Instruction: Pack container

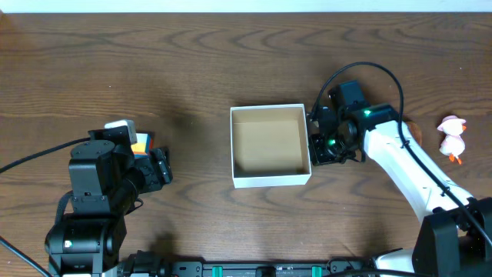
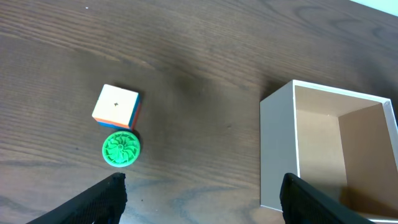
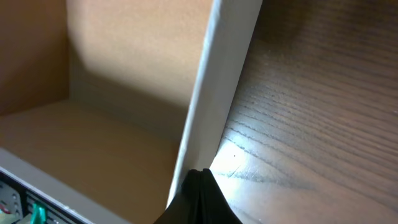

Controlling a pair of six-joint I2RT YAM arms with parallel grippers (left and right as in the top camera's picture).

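Table (image 1: pixel 154 61), container (image 1: pixel 270 178) wall beside right hand (image 1: pixel 311 143)

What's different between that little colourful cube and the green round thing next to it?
The cube is boxy with flat white, orange and blue faces; the green disc is round and one colour, with spoke-like ridges. The cube stands taller; the disc lies flatter. Both are small, side by side on the table, outside the container.

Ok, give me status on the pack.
Left gripper open, empty. Right gripper shut beside container wall; container empty. Outside: puzzle cube, green disc, pink toy. Nothing blocking.
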